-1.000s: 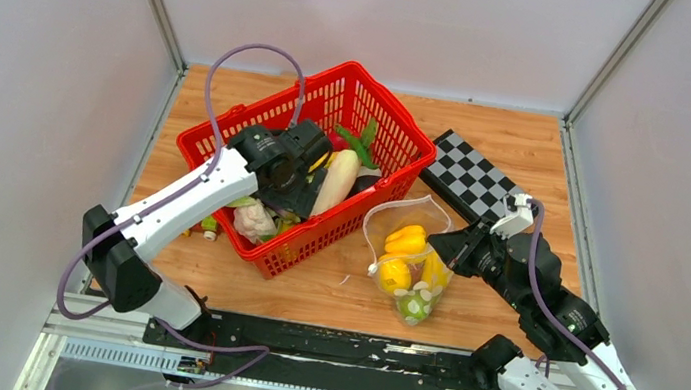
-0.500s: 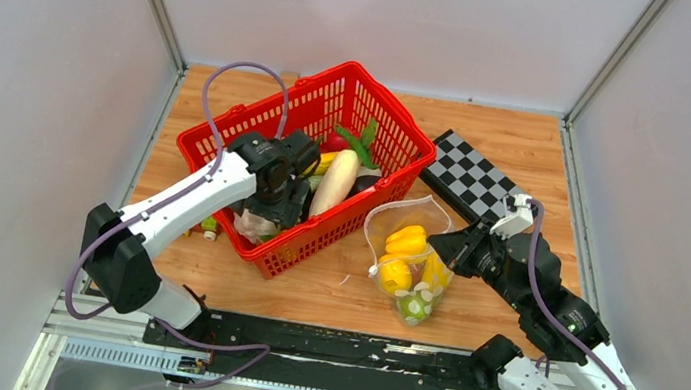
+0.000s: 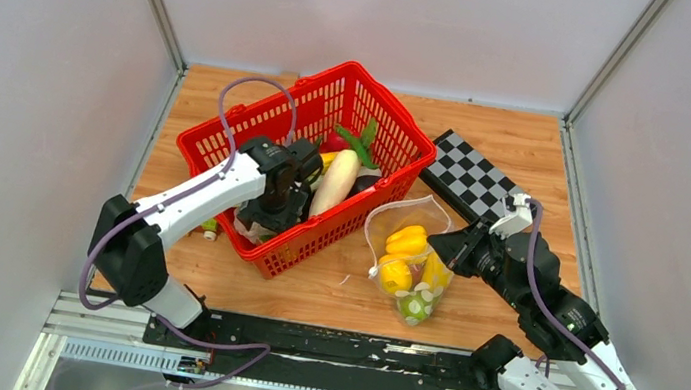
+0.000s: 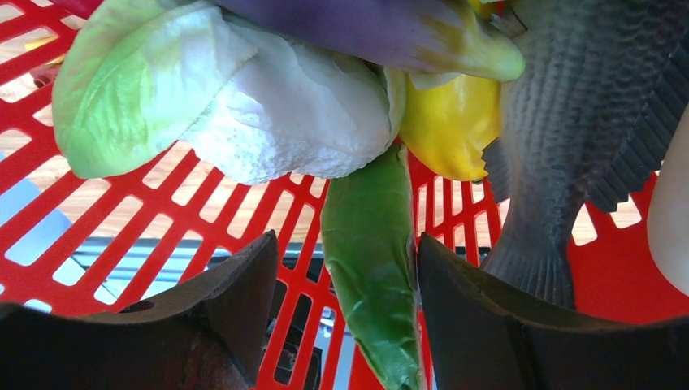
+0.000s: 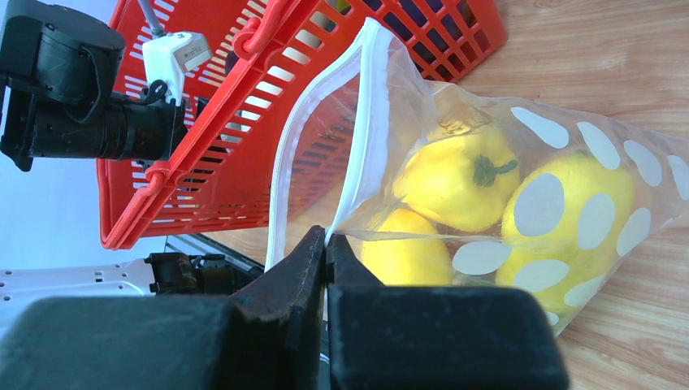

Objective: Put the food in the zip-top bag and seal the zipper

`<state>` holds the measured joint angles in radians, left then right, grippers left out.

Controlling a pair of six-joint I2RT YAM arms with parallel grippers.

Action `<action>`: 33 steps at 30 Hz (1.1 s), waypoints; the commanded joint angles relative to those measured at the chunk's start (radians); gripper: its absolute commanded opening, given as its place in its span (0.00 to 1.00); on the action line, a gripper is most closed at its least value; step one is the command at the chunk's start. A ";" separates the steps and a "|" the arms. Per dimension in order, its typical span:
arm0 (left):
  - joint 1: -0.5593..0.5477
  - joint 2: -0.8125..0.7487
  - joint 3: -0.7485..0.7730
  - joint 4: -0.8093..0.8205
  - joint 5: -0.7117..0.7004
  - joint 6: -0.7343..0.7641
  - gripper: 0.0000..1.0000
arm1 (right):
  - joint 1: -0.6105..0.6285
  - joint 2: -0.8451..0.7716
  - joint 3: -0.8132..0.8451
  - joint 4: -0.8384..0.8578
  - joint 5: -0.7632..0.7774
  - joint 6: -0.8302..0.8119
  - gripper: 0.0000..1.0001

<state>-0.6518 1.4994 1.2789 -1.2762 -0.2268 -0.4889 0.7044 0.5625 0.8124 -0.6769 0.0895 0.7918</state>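
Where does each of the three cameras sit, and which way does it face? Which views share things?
Top external: fixed above and behind the bases, looking down on the table; left arm, right arm, red basket and zip-top bag show.
Left wrist: on the left arm, down inside the basket; its own fingers flank a green vegetable.
Right wrist: low beside the bag, facing the basket; the right gripper pinches the bag's mouth edge.
Shared: top external and right wrist both show bag and basket.
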 commanded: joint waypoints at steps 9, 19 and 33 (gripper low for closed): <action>0.000 0.011 -0.033 -0.010 0.065 0.055 0.54 | 0.004 0.011 0.030 0.029 0.006 -0.002 0.03; 0.000 0.005 -0.012 -0.011 0.111 0.081 0.23 | 0.003 0.012 0.027 0.030 0.006 0.001 0.03; -0.001 -0.036 0.099 -0.025 0.075 0.089 0.00 | 0.004 0.007 0.033 0.019 0.018 -0.006 0.03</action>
<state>-0.6518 1.5162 1.2972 -1.3056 -0.1474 -0.4080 0.7044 0.5751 0.8124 -0.6765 0.0898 0.7918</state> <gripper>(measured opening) 0.480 0.033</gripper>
